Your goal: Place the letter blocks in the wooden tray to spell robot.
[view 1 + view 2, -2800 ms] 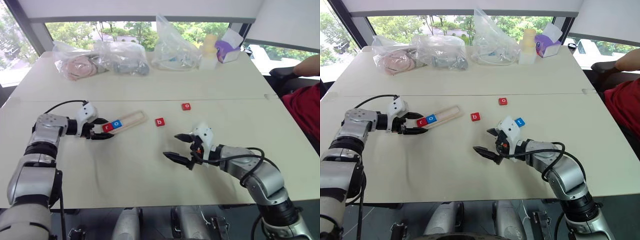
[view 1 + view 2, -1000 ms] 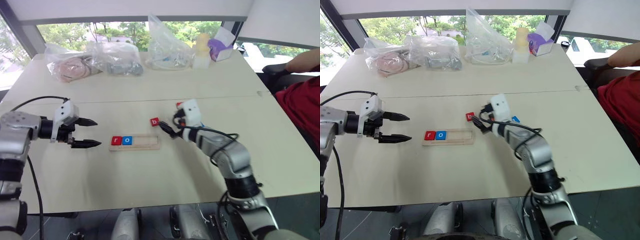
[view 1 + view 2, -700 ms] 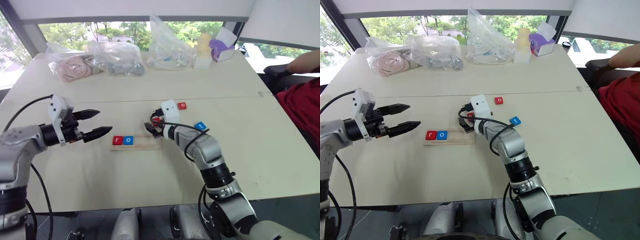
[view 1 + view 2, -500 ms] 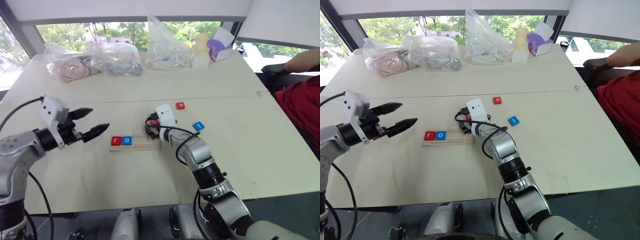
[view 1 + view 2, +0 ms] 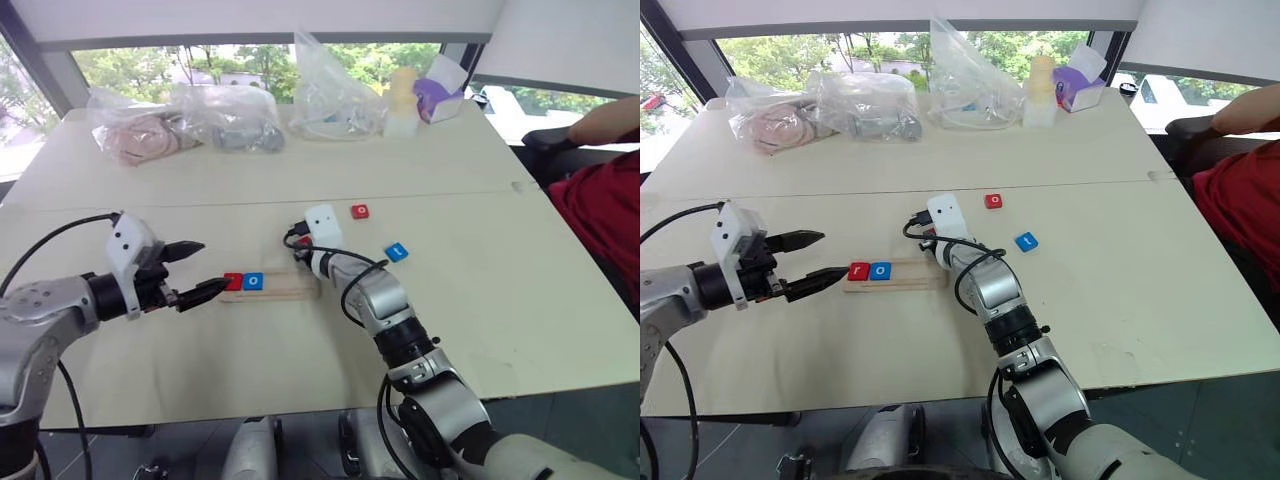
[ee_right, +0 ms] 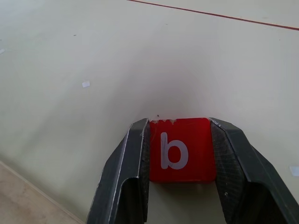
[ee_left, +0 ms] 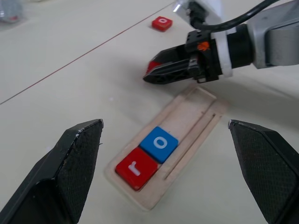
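Note:
The wooden tray (image 5: 285,288) lies mid-table, with a red r block (image 5: 233,281) and a blue o block (image 5: 253,281) at its left end. The rest of its slot is bare. Just behind the tray's right end, my right gripper (image 7: 152,73) is shut on a red b block (image 6: 181,149), low over the table. My left gripper (image 5: 209,266) hangs open at the tray's left end, with nothing between its fingers. A red o block (image 5: 360,211) and a blue t block (image 5: 397,252) lie loose on the table to the right.
Clear plastic bags (image 5: 195,120) of items, a pale bottle (image 5: 403,100) and a purple box (image 5: 440,95) line the table's far side. A person's arm and red clothing (image 5: 610,200) are at the right edge. A seam (image 5: 150,205) crosses the table behind the tray.
My right gripper has closed on the b block, which it stood open beside a second ago. My left gripper has drawn in toward the tray's left end, still open.

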You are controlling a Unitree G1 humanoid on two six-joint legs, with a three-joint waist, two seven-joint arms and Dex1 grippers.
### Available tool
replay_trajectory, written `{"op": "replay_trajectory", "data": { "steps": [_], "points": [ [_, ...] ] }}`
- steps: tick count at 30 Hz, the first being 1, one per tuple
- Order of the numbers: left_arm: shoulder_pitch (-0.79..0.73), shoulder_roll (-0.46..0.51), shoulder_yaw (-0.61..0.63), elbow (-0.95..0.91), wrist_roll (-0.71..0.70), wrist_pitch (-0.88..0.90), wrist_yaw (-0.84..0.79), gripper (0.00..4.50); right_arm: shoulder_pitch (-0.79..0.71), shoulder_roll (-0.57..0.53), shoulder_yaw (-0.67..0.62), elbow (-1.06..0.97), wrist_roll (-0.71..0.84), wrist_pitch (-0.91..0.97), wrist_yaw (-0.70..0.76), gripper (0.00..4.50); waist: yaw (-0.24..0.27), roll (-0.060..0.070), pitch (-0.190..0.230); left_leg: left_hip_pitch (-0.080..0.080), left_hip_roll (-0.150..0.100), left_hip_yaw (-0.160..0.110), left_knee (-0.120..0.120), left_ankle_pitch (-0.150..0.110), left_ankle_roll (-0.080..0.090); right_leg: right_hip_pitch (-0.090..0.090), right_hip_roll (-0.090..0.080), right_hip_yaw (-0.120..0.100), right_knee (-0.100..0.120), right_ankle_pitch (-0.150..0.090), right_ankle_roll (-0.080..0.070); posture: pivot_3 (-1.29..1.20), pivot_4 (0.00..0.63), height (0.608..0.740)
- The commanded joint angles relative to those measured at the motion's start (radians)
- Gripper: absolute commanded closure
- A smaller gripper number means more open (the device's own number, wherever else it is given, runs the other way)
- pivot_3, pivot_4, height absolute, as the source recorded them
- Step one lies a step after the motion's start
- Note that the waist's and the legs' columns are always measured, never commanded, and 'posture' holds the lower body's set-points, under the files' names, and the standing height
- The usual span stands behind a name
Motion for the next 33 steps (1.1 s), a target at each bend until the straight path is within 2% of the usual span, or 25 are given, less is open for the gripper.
{"op": "replay_trajectory", "data": {
  "steps": [1, 7, 10, 13, 19, 30, 32, 33],
  "points": [
    [-0.037, 0.015, -0.038, -0.027, -0.002, -0.020, -0.005, 0.00, -0.014, -0.053, -0.008, -0.142, -0.029, 0.007, 0.019, 3.28, 0.003, 0.001, 0.001, 0.000, 0.000, 0.000, 0.000, 0.000, 0.000, 0.000, 0.000, 0.000, 0.000, 0.000, 0.000, 0.00, 0.150, 0.740],
    [-0.107, -0.009, -0.192, -0.083, -0.013, 0.000, -0.016, 0.00, 0.170, -0.189, -0.041, -0.574, -0.030, 0.248, 0.041, 3.28, 0.009, 0.000, 0.000, -0.002, -0.001, -0.001, -0.001, 0.000, 0.000, 0.000, -0.002, 0.000, -0.003, 0.000, 0.001, 0.00, 0.150, 0.740],
    [-0.145, -0.036, -0.262, -0.073, 0.004, -0.021, -0.019, 0.00, 0.284, -0.162, -0.180, -0.740, 0.008, 0.428, 0.006, 3.28, 0.009, 0.000, 0.000, -0.002, -0.001, -0.001, -0.002, 0.000, 0.000, 0.000, -0.001, 0.000, -0.003, 0.000, 0.001, 0.00, 0.150, 0.740],
    [-0.169, -0.045, -0.308, -0.055, 0.011, -0.031, -0.039, 0.00, 0.364, -0.145, -0.253, -0.850, 0.021, 0.540, -0.009, 3.28, 0.003, 0.001, 0.000, -0.002, -0.001, 0.000, -0.001, 0.000, 0.000, 0.000, 0.001, 0.000, -0.003, 0.000, 0.001, 0.00, 0.150, 0.740],
    [-0.218, -0.053, -0.362, 0.038, 0.071, -0.096, -0.059, 0.00, 0.436, -0.119, -0.294, -0.911, -0.007, 0.617, -0.062, 3.28, 0.001, 0.001, 0.000, 0.000, -0.001, 0.000, -0.001, 0.000, 0.000, 0.000, 0.003, 0.001, -0.002, -0.003, -0.003, 0.00, 0.150, 0.740],
    [-0.245, -0.060, -0.393, 0.141, 0.139, -0.174, -0.118, 0.00, 0.457, -0.062, -0.303, -0.915, -0.013, 0.659, -0.114, 3.28, 0.003, 0.001, 0.000, -0.001, -0.001, 0.000, -0.001, 0.000, 0.000, 0.000, 0.002, 0.000, -0.003, -0.003, -0.003, 0.00, 0.150, 0.740],
    [-0.250, -0.067, -0.393, 0.151, 0.142, -0.180, -0.124, 0.00, 0.460, -0.058, -0.305, -0.916, -0.012, 0.662, -0.114, 2.24, 0.003, 0.001, 0.000, -0.001, -0.001, 0.000, -0.001, 0.000, 0.000, 0.000, 0.002, 0.000, -0.003, -0.003, -0.003, 0.00, 0.150, 0.740],
    [-0.251, -0.068, -0.392, 0.157, 0.144, -0.183, -0.128, 0.00, 0.460, -0.058, -0.305, -0.918, -0.014, 0.666, -0.117, 1.94, 0.003, 0.001, 0.000, -0.001, -0.001, 0.000, -0.001, 0.000, 0.000, 0.000, 0.002, 0.000, -0.003, -0.003, -0.002, 0.00, 0.150, 0.740]
  ]
}}
